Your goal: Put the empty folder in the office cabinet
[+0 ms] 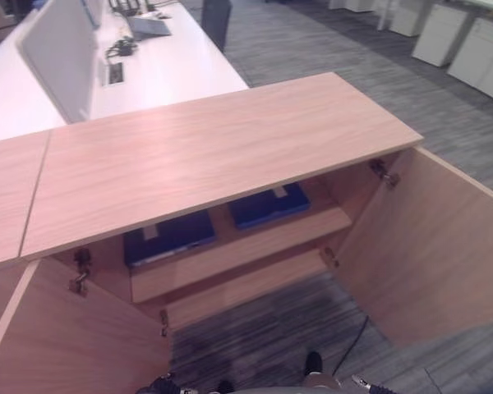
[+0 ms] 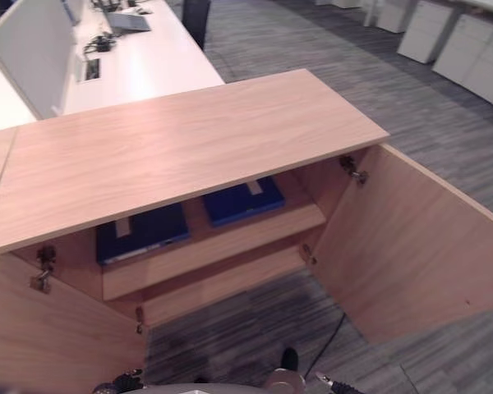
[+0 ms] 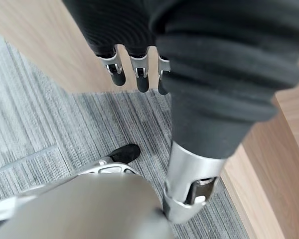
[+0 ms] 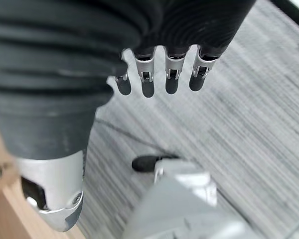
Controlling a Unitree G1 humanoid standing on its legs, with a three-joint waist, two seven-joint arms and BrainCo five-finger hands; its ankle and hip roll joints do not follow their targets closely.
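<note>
The left hand [image 3: 139, 64] hangs with relaxed, straight fingers holding nothing, above grey striped carpet [image 3: 35, 129]. The right hand [image 4: 159, 69] hangs likewise, fingers loosely apart. Two dark blue flat folders [image 1: 168, 236] [image 1: 269, 205] lie side by side on the upper shelf of the open light wooden cabinet [image 1: 222, 148].

Light wood-grain cabinet [image 1: 222, 148], two dark blue folders [image 1: 168, 236] inside, grey striped carpet [image 1: 444, 107].
</note>
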